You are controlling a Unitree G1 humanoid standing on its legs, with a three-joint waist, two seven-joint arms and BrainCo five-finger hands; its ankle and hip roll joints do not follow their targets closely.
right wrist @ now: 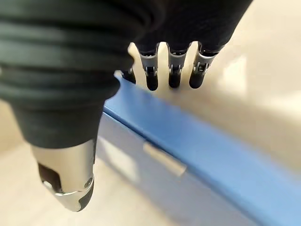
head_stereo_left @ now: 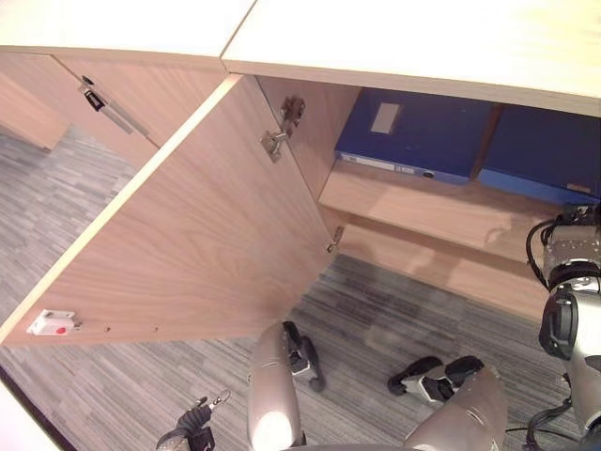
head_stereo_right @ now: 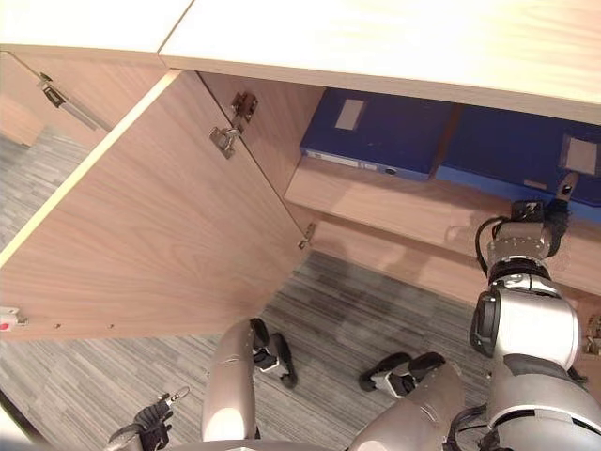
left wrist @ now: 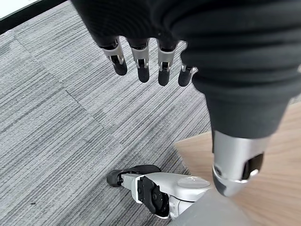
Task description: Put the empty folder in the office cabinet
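An office: a light wooden cabinet (head_stereo_left: 394, 47) holds blue folders (head_stereo_left: 413, 132), above grey striped carpet (head_stereo_left: 376, 319).

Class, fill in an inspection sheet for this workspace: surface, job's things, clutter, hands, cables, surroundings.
Surface: wooden cabinet shelf, partly bare.
Job's things: two blue folders lying on the shelf, left folder and right folder; cabinet door open.
Clutter: nothing seen.
Hands: right hand at the right folder, fingers straight over its edge; left hand hangs open above the carpet, holding nothing.
Cables: black cables at the right arm.
Surroundings: grey striped carpet; neighbouring cabinet door shut.
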